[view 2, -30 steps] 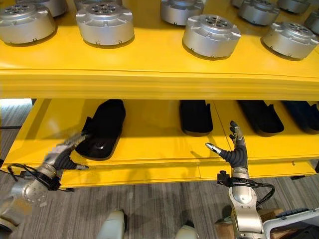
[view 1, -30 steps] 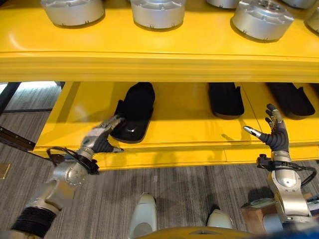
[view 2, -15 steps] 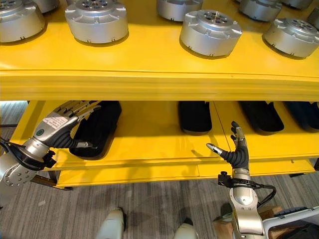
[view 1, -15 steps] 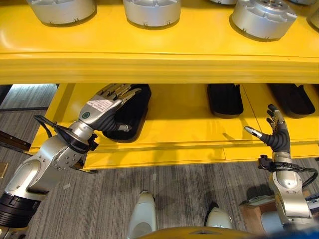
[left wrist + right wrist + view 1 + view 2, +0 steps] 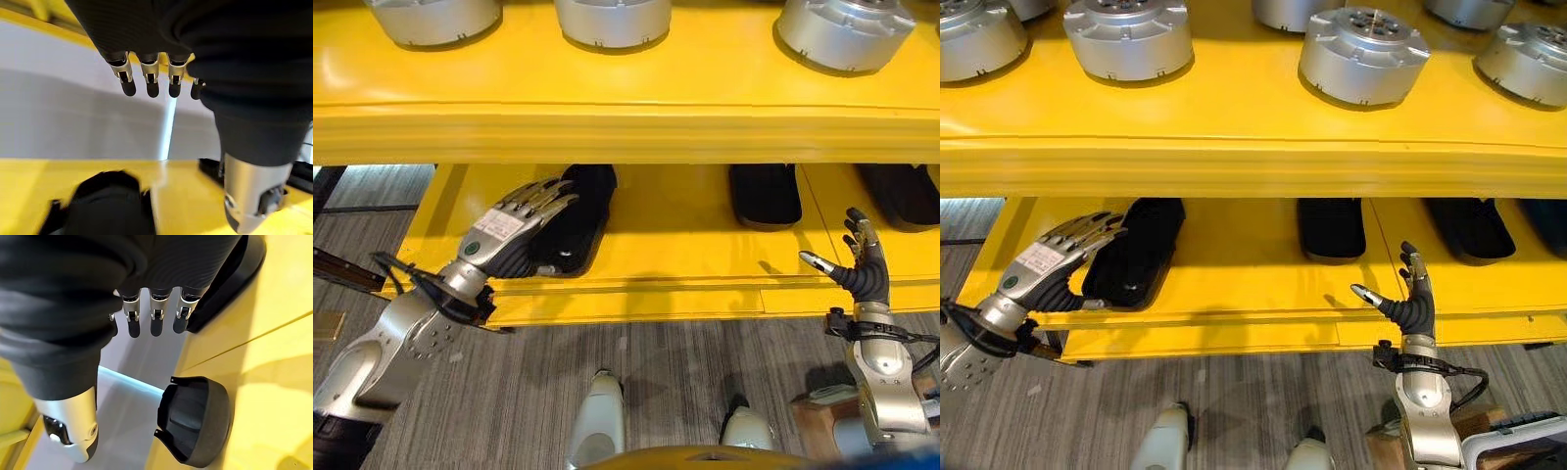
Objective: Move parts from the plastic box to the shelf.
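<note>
Left hand [image 5: 514, 235] fingers straight, empty, just beside black part [image 5: 576, 217], apparently not touching; your right hand [image 5: 864, 266] spread, well apart.

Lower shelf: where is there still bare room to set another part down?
On the lower shelf, the widest bare patch lies between the leftmost black part and the middle black part. A narrower bare strip runs along the front edge, by the right robot hand. The left end is crowded by the left robot hand.
</note>
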`<state>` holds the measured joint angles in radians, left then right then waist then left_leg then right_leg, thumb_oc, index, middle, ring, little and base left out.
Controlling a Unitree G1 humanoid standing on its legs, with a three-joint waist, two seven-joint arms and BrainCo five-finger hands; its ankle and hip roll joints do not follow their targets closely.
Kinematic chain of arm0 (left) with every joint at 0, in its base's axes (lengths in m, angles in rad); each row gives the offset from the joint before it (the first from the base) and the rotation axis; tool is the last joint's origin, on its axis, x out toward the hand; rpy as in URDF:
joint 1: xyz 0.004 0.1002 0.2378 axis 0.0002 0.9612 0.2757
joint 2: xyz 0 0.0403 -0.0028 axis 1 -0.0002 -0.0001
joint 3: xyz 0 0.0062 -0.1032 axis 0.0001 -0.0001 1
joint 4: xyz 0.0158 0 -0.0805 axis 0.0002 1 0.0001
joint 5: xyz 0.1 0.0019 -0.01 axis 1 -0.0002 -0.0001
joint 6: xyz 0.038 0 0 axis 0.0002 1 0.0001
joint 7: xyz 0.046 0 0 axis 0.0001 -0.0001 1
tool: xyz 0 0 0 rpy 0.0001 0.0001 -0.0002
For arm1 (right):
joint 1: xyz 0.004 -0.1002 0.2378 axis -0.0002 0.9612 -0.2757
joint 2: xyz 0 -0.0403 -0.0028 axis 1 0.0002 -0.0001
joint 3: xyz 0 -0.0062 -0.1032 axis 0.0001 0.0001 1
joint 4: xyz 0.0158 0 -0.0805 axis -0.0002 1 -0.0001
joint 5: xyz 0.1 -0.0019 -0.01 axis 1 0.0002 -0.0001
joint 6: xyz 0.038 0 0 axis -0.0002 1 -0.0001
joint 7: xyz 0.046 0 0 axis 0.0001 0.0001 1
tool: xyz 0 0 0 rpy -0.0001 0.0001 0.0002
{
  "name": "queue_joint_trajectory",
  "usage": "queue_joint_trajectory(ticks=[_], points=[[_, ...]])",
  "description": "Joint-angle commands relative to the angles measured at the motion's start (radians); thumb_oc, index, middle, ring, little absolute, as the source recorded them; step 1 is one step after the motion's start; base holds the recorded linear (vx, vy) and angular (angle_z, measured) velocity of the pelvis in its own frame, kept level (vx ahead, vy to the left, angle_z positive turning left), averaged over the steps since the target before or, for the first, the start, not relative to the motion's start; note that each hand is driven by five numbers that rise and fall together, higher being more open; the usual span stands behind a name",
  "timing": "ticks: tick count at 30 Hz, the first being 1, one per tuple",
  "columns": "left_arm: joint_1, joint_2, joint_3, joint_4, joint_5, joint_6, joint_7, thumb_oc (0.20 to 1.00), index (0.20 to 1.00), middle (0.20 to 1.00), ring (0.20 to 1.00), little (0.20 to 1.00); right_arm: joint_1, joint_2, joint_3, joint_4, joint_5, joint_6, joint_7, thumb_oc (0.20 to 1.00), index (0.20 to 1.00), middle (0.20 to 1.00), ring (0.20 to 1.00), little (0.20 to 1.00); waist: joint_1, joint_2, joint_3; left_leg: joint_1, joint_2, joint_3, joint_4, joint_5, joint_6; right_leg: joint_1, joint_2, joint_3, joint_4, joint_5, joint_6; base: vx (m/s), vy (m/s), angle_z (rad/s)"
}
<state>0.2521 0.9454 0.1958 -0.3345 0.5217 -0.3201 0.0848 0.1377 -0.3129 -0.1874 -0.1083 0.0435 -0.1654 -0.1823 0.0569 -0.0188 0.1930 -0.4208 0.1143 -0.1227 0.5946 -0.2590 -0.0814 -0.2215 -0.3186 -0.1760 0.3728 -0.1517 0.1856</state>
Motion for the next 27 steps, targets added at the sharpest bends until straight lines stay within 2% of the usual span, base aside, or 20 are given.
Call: queue_joint_trajectory(ticks=[1,9,14,20,21,27], points=[[0.017,0.005,0.051,-0.065,-0.024,-0.020,0.020,1.000,1.000,1.000,1.000,1.000,0.004,0.006,-0.058,-0.082,-0.026,-0.049,-0.016,1.000,1.000,1.000,1.000,1.000,0.012,-0.009,-0.042,-0.002,-0.014,-0.031,-0.035,0.106,0.027,-0.021,0.016,0.009,0.157,0.020,-0.045,0.01,-0.006,0.04],[0.196,-0.011,0.174,-0.111,0.013,-0.032,0.038,1.000,1.000,1.000,1.000,1.000,0.031,0.008,-0.067,-0.094,-0.034,-0.049,-0.008,1.000,1.000,1.000,1.000,1.000,0.036,-0.011,-0.027,0.019,-0.024,-0.032,-0.047,0.106,0.029,-0.002,0.010,0.001,0.154,0.019,-0.045,0.01,-0.002,0.03],[0.246,-0.015,0.199,-0.141,0.013,-0.044,0.033,1.000,1.000,1.000,1.000,1.000,0.036,0.008,-0.066,-0.095,-0.035,-0.050,-0.006,1.000,1.000,1.000,1.000,1.000,0.044,-0.014,-0.018,0.018,-0.028,-0.033,-0.049,0.109,0.031,0.001,0.007,-0.001,0.157,0.018,-0.044,0.00,-0.005,0.10],[0.262,-0.017,0.145,-0.143,-0.026,-0.054,-0.004,1.000,1.000,1.000,1.000,1.000,0.039,0.008,-0.054,-0.091,-0.030,-0.049,-0.007,1.000,1.000,1.000,1.000,1.000,0.047,-0.016,-0.012,0.018,-0.031,-0.035,-0.052,0.115,0.034,-0.001,0.007,-0.002,0.159,0.019,-0.044,0.00,-0.001,0.01],[0.258,-0.022,0.074,-0.104,-0.071,-0.045,-0.053,1.000,1.000,1.000,1.000,1.000,0.033,0.010,-0.052,-0.084,-0.027,-0.044,-0.009,1.000,1.000,1.000,1.000,1.000,0.046,-0.016,-0.008,0.014,-0.031,-0.036,-0.046,0.115,0.036,-0.005,0.007,-0.003,0.165,0.018,-0.046,0.00,0.000,0.00],[0.260,-0.041,0.019,-0.034,-0.111,-0.032,-0.086,1.000,1.000,1.000,1.000,1.000,0.025,0.009,-0.059,-0.081,-0.031,-0.043,-0.019,1.000,1.000,1.000,1.000,1.000,0.050,-0.013,0.001,0.013,-0.032,-0.039,-0.042,0.114,0.037,-0.009,0.008,0.000,0.175,0.014,-0.045,0.00,0.000,0.00]])
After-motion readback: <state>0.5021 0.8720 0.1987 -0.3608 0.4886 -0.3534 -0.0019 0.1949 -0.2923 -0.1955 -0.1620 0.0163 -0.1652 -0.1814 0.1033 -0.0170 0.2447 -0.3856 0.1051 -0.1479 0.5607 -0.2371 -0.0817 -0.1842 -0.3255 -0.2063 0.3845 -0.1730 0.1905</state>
